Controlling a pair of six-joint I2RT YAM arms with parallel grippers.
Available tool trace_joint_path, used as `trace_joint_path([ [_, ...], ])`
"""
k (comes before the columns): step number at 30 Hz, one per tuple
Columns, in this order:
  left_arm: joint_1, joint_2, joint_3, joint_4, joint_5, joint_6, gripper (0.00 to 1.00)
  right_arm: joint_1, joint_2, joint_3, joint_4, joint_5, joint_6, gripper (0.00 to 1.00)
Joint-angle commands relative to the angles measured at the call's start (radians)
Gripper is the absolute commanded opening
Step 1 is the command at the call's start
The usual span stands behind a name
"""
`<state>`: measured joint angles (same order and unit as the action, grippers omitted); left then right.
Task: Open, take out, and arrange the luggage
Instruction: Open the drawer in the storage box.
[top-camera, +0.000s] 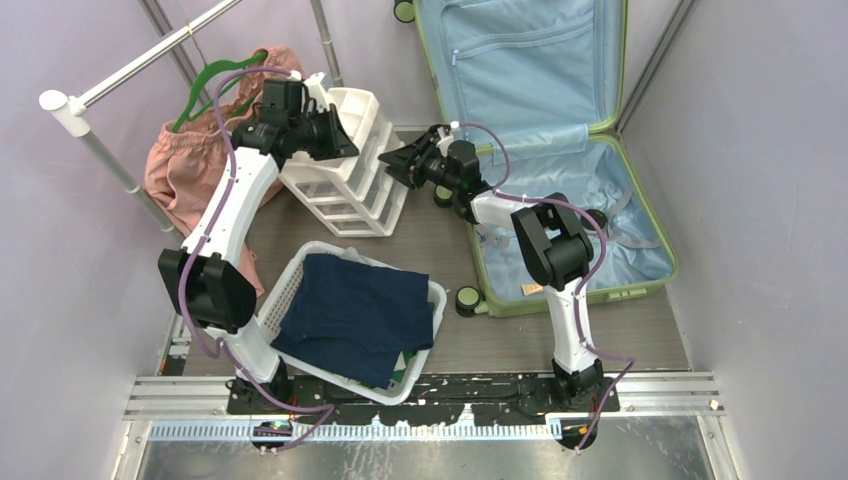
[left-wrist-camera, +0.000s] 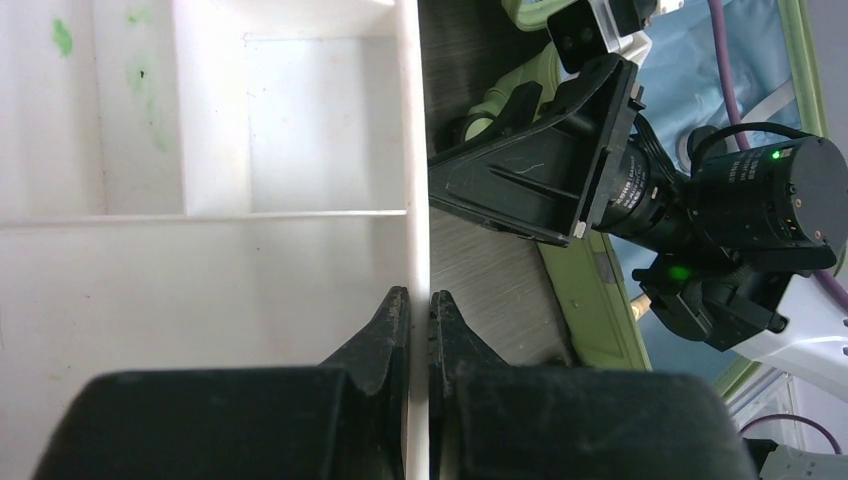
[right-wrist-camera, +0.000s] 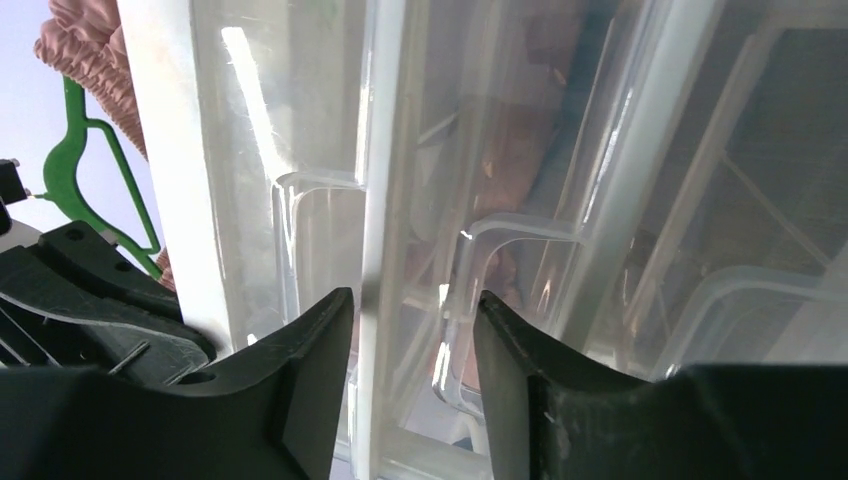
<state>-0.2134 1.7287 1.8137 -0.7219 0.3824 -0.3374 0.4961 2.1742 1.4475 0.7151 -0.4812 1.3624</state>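
The luggage (top-camera: 625, 255) lies open at the right, a light-green shell with blue lining, its lid (top-camera: 520, 70) propped against the back wall. Its green rim (left-wrist-camera: 590, 300) also shows in the left wrist view. My left gripper (top-camera: 345, 140) is shut on the thin white top wall (left-wrist-camera: 412, 150) of the drawer unit (top-camera: 350, 195); in the wrist view the gripper (left-wrist-camera: 420, 300) pinches that wall. My right gripper (top-camera: 395, 162) is at the unit's right face. Its jaws (right-wrist-camera: 415, 305) stand apart astride a ridge of a clear drawer front (right-wrist-camera: 520, 150).
A white basket (top-camera: 292, 272) holding a navy garment (top-camera: 355, 310) sits at the front between the arms. A pink garment (top-camera: 185, 165) and a green hanger (top-camera: 205, 85) hang from the rack rail (top-camera: 130, 70) at the left. Purple walls close in both sides.
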Motion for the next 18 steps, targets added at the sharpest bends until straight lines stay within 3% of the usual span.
trace_joint_path([
  [1,-0.004,-0.045,0.007,0.073,0.053,0.012,0.00,0.007,-0.022,0.033,0.190,-0.052,0.058,0.49],
  [11,-0.019,-0.014,0.004,-0.015,-0.035,0.103,0.00,-0.032,-0.090,-0.032,0.242,-0.086,0.084,0.40],
  [18,-0.035,-0.004,-0.013,-0.025,-0.090,0.129,0.00,-0.066,-0.139,-0.092,0.254,-0.108,0.088,0.40],
])
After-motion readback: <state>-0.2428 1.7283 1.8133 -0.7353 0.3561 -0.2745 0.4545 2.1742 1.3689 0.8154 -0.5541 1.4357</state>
